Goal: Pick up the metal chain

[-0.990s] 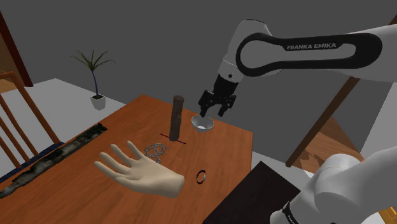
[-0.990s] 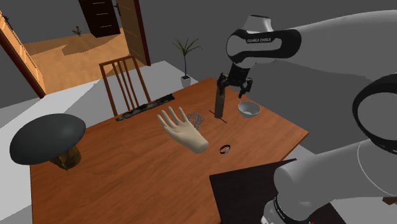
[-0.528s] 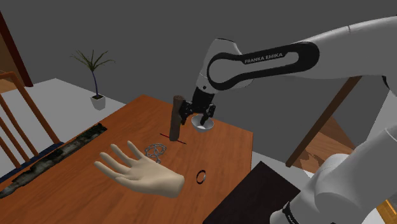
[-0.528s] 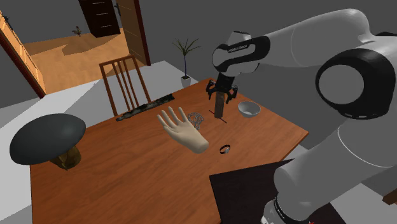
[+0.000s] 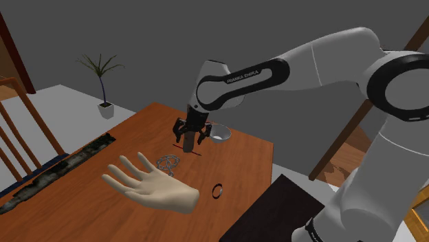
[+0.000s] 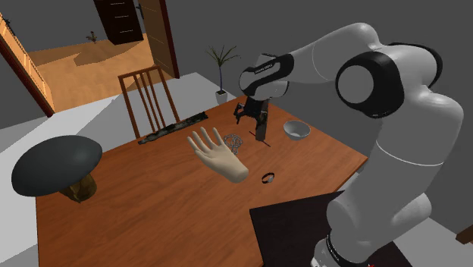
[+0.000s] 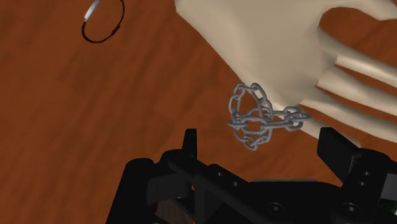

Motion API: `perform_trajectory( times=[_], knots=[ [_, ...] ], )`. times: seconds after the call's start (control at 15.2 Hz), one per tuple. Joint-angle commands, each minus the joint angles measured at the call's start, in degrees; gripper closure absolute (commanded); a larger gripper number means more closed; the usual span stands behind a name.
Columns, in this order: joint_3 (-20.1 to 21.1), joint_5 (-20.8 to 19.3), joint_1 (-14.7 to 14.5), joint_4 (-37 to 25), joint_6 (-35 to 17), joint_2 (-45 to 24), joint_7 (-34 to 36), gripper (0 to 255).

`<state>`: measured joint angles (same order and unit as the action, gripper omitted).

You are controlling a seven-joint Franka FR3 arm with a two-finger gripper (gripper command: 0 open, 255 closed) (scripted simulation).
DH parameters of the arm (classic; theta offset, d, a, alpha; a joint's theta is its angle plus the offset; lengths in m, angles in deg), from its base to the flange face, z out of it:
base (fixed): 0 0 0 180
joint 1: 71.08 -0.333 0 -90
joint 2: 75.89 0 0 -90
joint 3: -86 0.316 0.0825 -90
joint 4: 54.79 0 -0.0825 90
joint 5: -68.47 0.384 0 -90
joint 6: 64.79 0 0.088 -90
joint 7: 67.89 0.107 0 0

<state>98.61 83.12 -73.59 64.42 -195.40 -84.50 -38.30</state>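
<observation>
Wooden table (image 5: 234, 161) with the objects resting on it. White Franka arm (image 5: 302, 58) bent over the table. Pale mannequin hand (image 5: 148, 185) lying flat on the wood. Black gripper (image 7: 262, 143), fingers spread apart and empty, hanging above the table just beside an upright dark brown post (image 6: 262, 130). White bowl (image 5: 220, 133) near the post. Grey metal chain (image 7: 254, 118), heaped on the table against the mannequin hand's fingers, in line between the spread gripper fingers and untouched. Dark ring (image 7: 102, 20), well apart from the chain.
</observation>
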Motion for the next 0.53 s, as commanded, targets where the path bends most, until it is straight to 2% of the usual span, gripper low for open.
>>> perform_trajectory(
  times=[0.0,0.46],
  knots=[
    [0.01,-0.23,-0.44,-3.17,-1.30,-4.73,1.57,0],
    [-0.63,-0.80,-2.64,-16.39,-3.33,-20.77,6.60,0]
  ],
)
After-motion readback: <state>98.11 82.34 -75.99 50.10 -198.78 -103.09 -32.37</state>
